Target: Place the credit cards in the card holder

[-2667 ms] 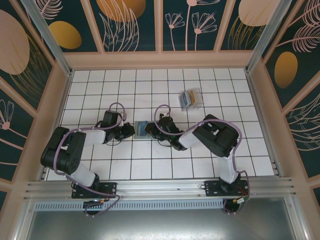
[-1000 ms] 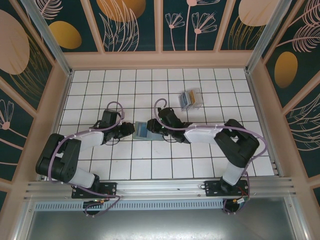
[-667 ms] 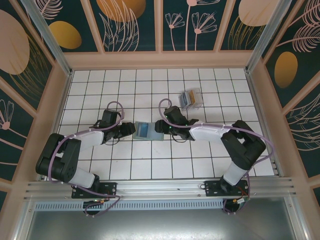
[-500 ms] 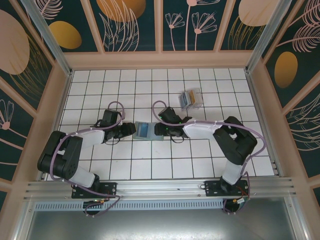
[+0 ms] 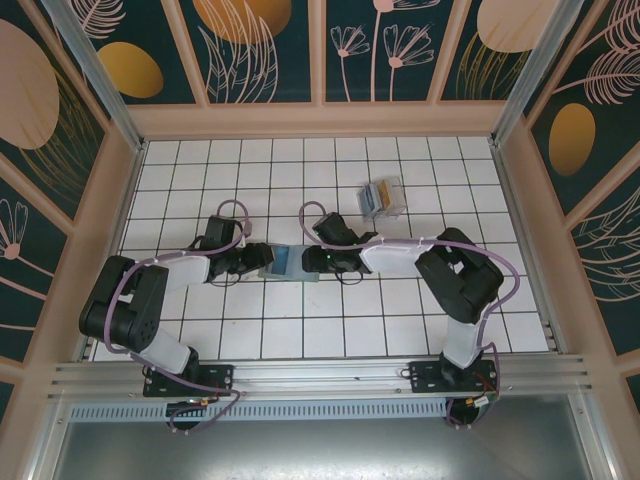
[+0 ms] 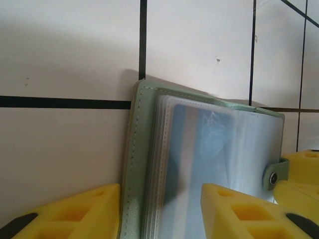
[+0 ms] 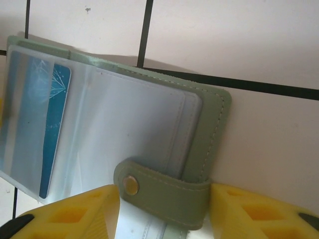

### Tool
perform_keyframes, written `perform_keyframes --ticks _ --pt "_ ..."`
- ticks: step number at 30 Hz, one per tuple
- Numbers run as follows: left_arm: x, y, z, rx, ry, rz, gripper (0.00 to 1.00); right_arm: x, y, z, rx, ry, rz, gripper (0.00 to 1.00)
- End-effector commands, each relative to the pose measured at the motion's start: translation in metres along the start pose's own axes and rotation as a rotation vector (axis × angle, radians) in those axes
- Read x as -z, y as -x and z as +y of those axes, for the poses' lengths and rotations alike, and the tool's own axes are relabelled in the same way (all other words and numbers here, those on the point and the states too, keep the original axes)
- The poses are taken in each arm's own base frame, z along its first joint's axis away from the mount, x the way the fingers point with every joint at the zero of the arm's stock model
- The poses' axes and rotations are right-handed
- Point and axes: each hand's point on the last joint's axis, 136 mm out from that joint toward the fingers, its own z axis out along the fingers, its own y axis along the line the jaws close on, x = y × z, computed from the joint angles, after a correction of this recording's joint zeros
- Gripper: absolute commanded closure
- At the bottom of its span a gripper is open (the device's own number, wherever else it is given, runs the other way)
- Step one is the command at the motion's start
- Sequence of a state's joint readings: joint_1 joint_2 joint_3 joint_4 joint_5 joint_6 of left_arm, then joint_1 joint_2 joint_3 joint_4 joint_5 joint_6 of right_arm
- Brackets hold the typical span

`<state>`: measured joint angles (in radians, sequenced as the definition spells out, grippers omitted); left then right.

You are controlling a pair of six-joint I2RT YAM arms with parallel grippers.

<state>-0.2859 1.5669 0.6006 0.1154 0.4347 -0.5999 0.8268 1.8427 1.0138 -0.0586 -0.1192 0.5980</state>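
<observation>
The white tiled table (image 5: 200, 170) has the green card holder (image 5: 288, 260) lying open and flat near the middle, sandwiched between both claws. The left claw (image 5: 258, 260) is at its left edge with the fingers spread, and the stitched cover edge and clear sleeves sit in the gap. The right claw (image 5: 318, 262) is at the other end, also spread, and the snap strap (image 7: 164, 191) sits right between its fingers. One blue card (image 7: 55, 124) is tucked in a sleeve. The loose credit cards (image 5: 382, 198) are well apart from all that, further back on the right.
</observation>
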Motion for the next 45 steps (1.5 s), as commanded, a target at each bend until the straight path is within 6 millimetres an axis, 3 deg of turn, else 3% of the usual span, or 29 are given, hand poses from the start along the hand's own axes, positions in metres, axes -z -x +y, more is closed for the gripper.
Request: perform_keyframes --ticks 1,6,13,16,22,28,34,37,39,41,45 --pt "-0.001 -0.005 -0.031 -0.001 -0.135 0.045 0.54 -0.015 -0.013 0.025 -0.010 0.130 0.063 0.51" --pt "0.023 0.006 -0.053 -0.014 -0.186 -0.014 0.55 -0.015 -0.010 0.033 -0.028 0.176 0.047 0.53" --pt "0.034 0.005 -0.066 -0.002 -0.248 -0.026 0.55 -0.017 -0.005 0.039 -0.072 0.243 0.024 0.56" --pt "0.033 0.006 -0.071 0.014 -0.291 -0.041 0.56 -0.018 -0.003 0.045 -0.094 0.294 0.020 0.57" --pt "0.013 -0.004 -0.086 -0.001 -0.328 0.004 0.57 -0.018 0.002 0.048 -0.110 0.319 0.005 0.59" --pt "-0.005 -0.006 -0.060 0.005 -0.201 -0.006 0.63 -0.010 0.003 0.019 -0.156 0.228 -0.041 0.56" --pt "-0.008 -0.007 -0.045 0.000 -0.134 -0.023 0.67 -0.007 0.003 -0.008 -0.121 0.089 -0.051 0.66" --pt "-0.009 -0.007 -0.041 -0.005 -0.117 -0.024 0.69 -0.006 0.003 -0.004 -0.067 0.089 -0.045 0.66" --pt "-0.007 -0.006 -0.043 -0.006 -0.115 -0.026 0.69 -0.004 0.004 0.004 -0.009 0.100 -0.053 0.61" --pt "-0.001 -0.002 -0.047 -0.018 -0.118 -0.043 0.69 0.001 0.008 0.014 0.056 0.120 -0.063 0.60" --pt "0.015 0.009 -0.048 -0.069 -0.055 -0.089 0.66 0.014 0.026 0.014 0.252 0.069 -0.130 0.60"
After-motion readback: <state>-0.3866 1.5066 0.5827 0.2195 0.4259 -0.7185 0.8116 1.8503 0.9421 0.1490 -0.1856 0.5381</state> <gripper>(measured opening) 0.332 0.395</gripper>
